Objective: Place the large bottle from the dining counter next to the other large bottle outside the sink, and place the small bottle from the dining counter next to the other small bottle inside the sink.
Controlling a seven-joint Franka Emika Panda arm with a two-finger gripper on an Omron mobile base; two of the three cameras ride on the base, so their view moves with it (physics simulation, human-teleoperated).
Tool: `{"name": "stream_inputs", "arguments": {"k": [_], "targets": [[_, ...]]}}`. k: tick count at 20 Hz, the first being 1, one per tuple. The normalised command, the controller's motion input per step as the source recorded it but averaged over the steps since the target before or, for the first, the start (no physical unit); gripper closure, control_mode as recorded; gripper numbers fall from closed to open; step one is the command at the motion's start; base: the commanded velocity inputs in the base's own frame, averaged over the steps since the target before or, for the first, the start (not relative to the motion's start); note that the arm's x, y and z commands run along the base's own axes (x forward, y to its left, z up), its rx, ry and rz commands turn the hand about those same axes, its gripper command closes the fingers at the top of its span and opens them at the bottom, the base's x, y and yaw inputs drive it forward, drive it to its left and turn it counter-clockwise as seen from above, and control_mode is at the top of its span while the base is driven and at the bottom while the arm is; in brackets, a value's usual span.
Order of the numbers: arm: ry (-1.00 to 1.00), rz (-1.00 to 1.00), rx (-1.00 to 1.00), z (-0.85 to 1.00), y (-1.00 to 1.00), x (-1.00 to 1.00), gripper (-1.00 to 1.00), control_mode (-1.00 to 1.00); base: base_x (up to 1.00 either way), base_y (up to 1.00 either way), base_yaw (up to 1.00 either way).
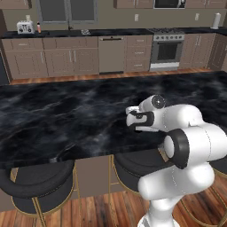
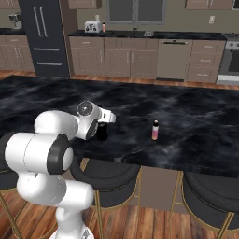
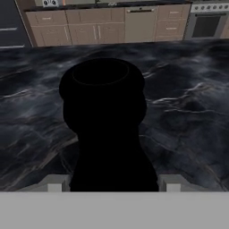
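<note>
The large bottle [image 3: 107, 116], glossy black with a narrow neck, stands on the dining counter [image 2: 196, 116] near its front edge. My gripper [image 3: 114, 183] reaches it from the side, and both fingertips [image 3: 53, 183] press against its body. From the right base view the large bottle [image 2: 101, 133] shows just below the hand. The small bottle [image 2: 155, 130], pink with a dark cap, stands on the counter to its right. On the far worktop, the other large bottle [image 2: 103, 27] stands beside a toaster, left of the sink [image 2: 137, 33]. What lies in the basin is hidden.
Black round stools [image 1: 40, 186] on gold legs line the counter's near side under my arm. A stove [image 1: 167, 48] and a dishwasher [image 1: 111, 53] sit in the back cabinets. A dark fridge [image 2: 44, 37] stands at the left. Wooden floor separates the island from the back wall.
</note>
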Motion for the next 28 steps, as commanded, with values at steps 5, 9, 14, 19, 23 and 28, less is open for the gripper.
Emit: {"name": "stream_inputs", "arguments": {"k": [5,9,14,19,23,28], "targets": [[0.0,0.0,0.0,0.0,0.0,0.0,1.0,1.0,-0.43,0.0,0.01],[0.0,0.0,0.0,0.0,0.0,0.0,1.0,1.0,-0.32,0.0,0.03],[0.0,0.0,0.0,0.0,0.0,0.0,1.0,1.0,0.0,0.3,0.0],[0.0,0.0,0.0,0.0,0.0,0.0,1.0,1.0,0.0,0.74,0.0],[0.0,0.0,0.0,0.0,0.0,0.0,1.0,1.0,0.0,0.89,0.0],[0.0,0.0,0.0,0.0,0.0,0.0,1.0,1.0,0.0,0.9,0.0]]}}
